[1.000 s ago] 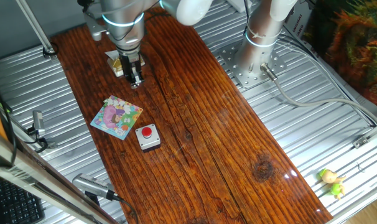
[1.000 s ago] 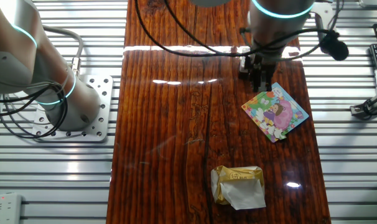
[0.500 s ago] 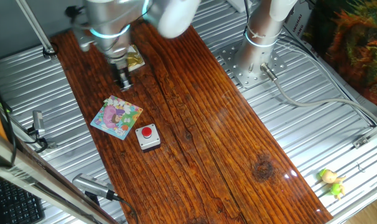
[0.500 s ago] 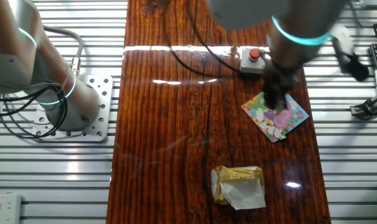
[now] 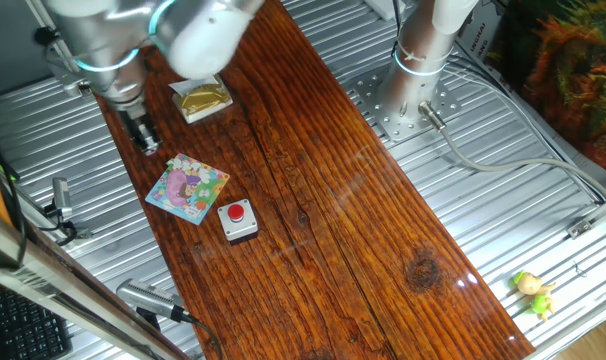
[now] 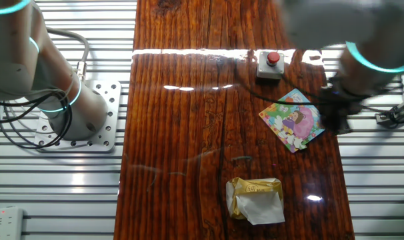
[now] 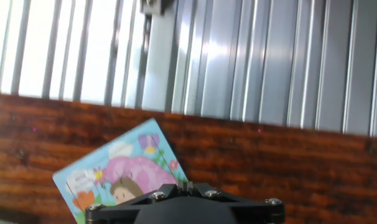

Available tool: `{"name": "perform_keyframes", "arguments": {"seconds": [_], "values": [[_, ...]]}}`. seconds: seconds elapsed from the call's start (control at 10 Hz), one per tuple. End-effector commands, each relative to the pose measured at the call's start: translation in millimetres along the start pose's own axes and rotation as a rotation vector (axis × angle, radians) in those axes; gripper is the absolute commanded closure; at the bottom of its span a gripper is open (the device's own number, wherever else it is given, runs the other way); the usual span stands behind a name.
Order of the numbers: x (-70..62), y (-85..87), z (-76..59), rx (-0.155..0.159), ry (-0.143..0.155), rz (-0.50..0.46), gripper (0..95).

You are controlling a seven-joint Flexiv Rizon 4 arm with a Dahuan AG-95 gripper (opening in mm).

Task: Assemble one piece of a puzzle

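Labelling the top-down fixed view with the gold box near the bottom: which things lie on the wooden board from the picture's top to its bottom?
Grey box with red button → puzzle → yellowish-gold box.

My silver-grey arm with its glowing cyan ring reaches in from above, the wrist turned straight down. At its end hangs my dark two-finger pincer (image 5: pixel 143 137), pointing at the surface below without resting on it. In the other fixed view the same pincer (image 6: pixel 335 115) shows as a blurred dark shape under the ringed wrist (too smeared to judge how the jaws stand). The hand view catches only my black mounting block, not the fingertips.
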State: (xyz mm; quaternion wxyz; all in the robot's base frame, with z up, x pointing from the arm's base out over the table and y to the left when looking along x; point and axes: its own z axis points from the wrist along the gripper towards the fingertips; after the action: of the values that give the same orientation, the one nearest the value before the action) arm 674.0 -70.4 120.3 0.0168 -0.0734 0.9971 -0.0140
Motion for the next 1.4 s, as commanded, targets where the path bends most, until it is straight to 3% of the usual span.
{"name": "perform_keyframes", "arguments": {"seconds": [0.1,0.4,0.8,1.0,1.2,1.4], "values": [[3.1,0.7,-2.3,0.007,-0.006,-0.009,95.0],[8.9,-3.2,4.2,0.006,-0.016,-0.057,95.0],[15.3,-16.1,44.0,0.001,-0.020,-0.102,95.0],[19.9,-17.6,48.8,0.001,-0.014,-0.136,95.0],[27.7,-19.0,53.3,0.001,-0.010,-0.174,95.0],[46.1,-21.4,62.9,-0.011,-0.003,-0.228,95.0]]}}
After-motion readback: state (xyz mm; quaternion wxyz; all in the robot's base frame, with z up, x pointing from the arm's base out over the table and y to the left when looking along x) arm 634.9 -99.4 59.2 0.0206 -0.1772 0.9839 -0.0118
